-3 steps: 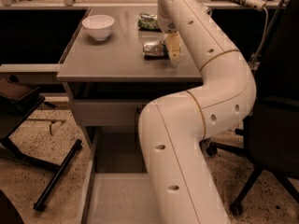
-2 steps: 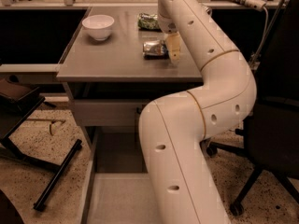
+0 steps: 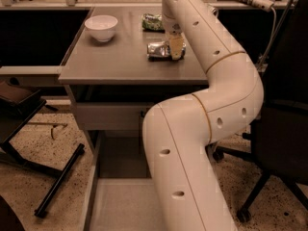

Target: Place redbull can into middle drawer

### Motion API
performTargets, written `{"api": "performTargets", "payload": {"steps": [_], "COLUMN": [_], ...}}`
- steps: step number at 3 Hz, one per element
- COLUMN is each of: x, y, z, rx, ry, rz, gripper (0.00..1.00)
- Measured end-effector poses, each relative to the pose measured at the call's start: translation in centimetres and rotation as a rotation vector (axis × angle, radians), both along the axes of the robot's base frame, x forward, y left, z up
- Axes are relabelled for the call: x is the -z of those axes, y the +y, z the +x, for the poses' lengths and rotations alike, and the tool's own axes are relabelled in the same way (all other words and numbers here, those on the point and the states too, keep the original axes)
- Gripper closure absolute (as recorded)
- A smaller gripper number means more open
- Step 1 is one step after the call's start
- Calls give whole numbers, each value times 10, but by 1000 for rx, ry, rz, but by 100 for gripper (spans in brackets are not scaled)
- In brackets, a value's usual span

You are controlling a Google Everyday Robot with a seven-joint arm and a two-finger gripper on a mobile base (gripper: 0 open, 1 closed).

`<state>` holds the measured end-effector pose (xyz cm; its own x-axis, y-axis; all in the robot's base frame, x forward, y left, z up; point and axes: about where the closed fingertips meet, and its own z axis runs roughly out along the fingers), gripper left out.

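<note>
Up from the near edge the white arm rises, bends at an elbow on the right and runs far and left. Its gripper points down at the right end of the redbull can. The can lies on its side on the grey table. Whether the jaws pinch it, I cannot tell. A green-patterned can lies just beyond, and a white bowl sits far left. The middle drawer stands open below, its right half hidden by the arm and its near end cut off.
</note>
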<state>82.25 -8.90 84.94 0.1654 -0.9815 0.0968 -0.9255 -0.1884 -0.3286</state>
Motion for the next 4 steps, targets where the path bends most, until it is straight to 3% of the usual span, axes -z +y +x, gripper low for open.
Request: {"api": "performTargets", "payload": {"steps": [1,2,3,4], "x": [0,-17,-61,-105], "y": [0,-26,-82,-141], "z": [0,4,-8,-38], "rx": [0,58,165,268], "ry": [0,-62,-144,-197], "rz": [0,57,96,117], "gripper": [65,88,100,100]}}
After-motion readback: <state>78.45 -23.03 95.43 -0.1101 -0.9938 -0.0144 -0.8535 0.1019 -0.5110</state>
